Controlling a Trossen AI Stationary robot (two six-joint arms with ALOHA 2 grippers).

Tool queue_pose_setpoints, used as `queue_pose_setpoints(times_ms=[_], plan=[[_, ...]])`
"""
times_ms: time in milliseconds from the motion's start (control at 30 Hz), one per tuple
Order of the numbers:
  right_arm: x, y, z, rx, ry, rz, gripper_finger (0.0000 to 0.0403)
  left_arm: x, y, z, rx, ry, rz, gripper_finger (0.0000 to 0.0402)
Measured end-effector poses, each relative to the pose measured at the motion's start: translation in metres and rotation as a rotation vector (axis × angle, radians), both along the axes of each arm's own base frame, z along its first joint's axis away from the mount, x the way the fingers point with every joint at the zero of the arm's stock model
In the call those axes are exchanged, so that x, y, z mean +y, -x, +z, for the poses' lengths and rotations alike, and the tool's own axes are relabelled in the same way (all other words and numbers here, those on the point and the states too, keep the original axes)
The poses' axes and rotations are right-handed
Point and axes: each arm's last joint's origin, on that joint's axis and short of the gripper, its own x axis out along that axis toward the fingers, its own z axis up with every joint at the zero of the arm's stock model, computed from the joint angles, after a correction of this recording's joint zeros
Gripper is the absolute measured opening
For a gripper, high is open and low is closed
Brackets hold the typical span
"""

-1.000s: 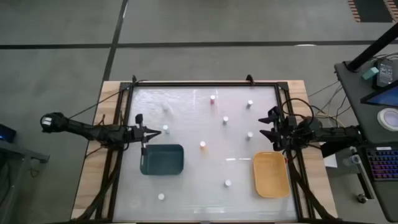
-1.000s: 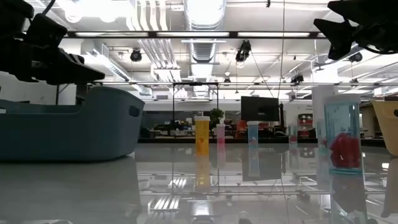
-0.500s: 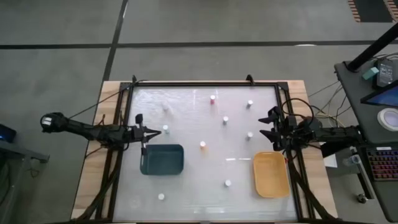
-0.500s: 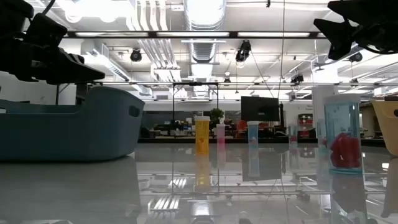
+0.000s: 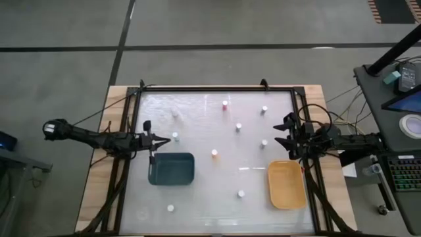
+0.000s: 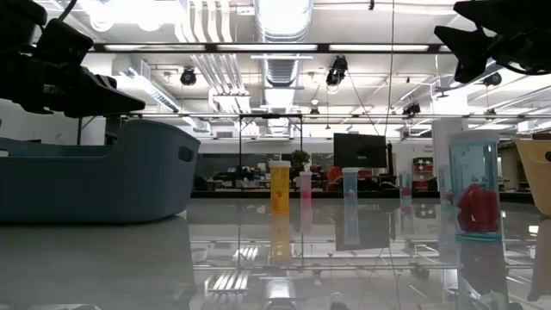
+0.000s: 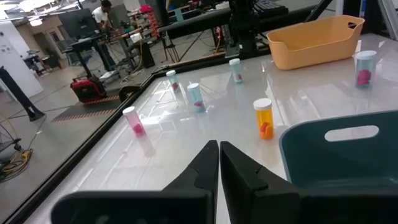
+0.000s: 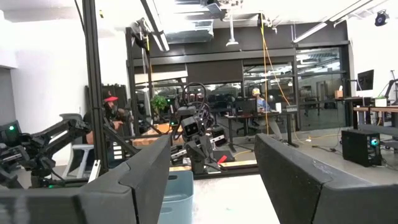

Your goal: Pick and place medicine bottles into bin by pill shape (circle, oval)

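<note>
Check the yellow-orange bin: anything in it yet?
Empty. From above, the yellow-orange bin shows only bare floor, with no white caps inside; the left wrist view cannot see over its wall.

A glossy pale surface [image 5: 197,191] in a dark frame, carrying two trays and scattered small bottles.

The dark teal tray [image 5: 171,168] sits toward the left side and the yellow-orange tray [image 5: 286,185] near the right edge, well apart. Between them stands an orange bottle [image 5: 214,153]. White-capped bottles are spread across the far half: one near the left edge [image 5: 175,136], one with a reddish body at the far edge [image 5: 224,104], one at the far right [image 5: 264,109], one mid-surface [image 5: 238,126], one toward the right [image 5: 264,142]. Two more stand on the near half [image 5: 241,193] [image 5: 170,208].
</note>
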Motion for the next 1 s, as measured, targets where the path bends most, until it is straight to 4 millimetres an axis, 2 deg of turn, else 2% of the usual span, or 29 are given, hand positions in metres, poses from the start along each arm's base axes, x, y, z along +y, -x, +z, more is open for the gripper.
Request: queue_pose_setpoints(times_ms=[800,1000], plan=[[0.0000,0.0000,0.0000,0.000,-0.001,0.000,0.0226,0.0001,-0.0001,0.0003,-0.003,-0.002,0.003,0.0000],[0.0000,0.0000,0.0001,0.000,-0.276,0.092,0.0226,0.0034,0.0002,0.0050,-0.054,-0.011,0.120,0.0000]])
